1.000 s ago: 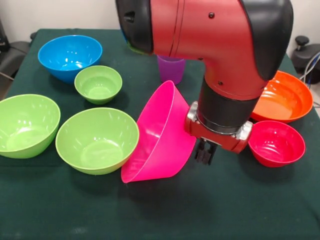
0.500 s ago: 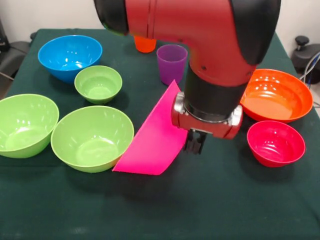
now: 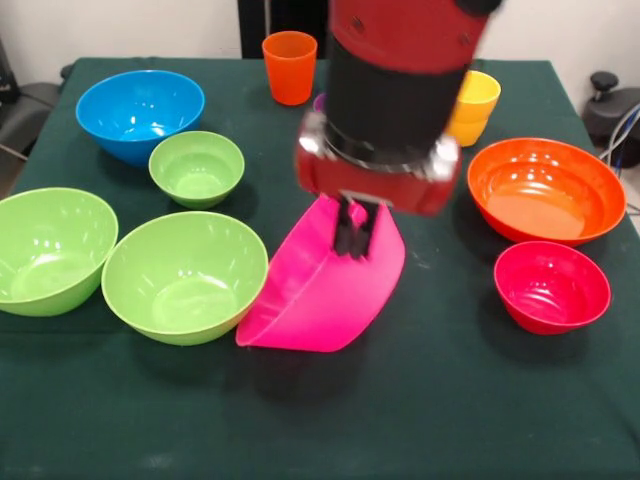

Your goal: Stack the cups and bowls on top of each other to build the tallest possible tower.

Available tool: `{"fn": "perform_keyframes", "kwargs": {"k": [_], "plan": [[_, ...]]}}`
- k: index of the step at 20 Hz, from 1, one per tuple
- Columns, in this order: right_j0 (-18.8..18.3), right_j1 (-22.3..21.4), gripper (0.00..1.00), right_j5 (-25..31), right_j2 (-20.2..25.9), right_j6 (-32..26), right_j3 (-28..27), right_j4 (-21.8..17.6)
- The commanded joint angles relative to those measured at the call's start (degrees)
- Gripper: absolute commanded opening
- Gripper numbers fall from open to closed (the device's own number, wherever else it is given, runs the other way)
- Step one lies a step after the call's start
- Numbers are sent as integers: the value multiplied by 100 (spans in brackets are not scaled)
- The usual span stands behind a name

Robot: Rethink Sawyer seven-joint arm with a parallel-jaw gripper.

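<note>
We see three green bowls (image 3: 183, 277) and a blue bowl (image 3: 139, 108) at left. Mid-table, the pink bowl (image 3: 320, 290), on edge a moment ago, now lies tilted with the gripper (image 3: 352, 232) apparently pinching its far rim, fingers close together. No tower yet. Orange (image 3: 545, 190) and red (image 3: 552, 285) bowls wait at right.

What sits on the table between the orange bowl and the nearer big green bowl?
In the front view, the tilted pink bowl lies between the orange bowl and the green bowl, with the gripper at its rim.
</note>
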Motion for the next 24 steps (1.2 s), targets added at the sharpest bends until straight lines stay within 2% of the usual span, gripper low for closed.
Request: {"fn": "perform_keyframes", "kwargs": {"k": [1, 5, 10, 12, 18, 24], "plan": [[-307, -686, 0, 1076, 572, -2169, 923, -132], [-307, -756, 0, 1055, 534, -2045, 887, -259], [-73, -180, 0, 410, 664, -1319, 549, -306], [22, -82, 0, 208, 656, -1033, 508, -297], [308, 357, 0, 116, 564, -352, -104, -275], [443, 758, 0, 227, 530, -85, -722, -155]]}}
